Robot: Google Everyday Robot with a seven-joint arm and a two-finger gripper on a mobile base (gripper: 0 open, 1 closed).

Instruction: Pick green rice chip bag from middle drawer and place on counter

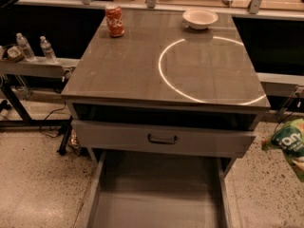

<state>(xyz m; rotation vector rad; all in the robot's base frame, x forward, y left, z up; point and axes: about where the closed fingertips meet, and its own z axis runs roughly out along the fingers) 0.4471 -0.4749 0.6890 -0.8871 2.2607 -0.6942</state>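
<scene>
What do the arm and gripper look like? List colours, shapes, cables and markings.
Nothing can be listed: neither the arm nor the gripper shows in the camera view. Only the green rice chip bag appears, in mid-air at the right edge above the floor; the gripper presumably lies just outside the frame there.
</scene>
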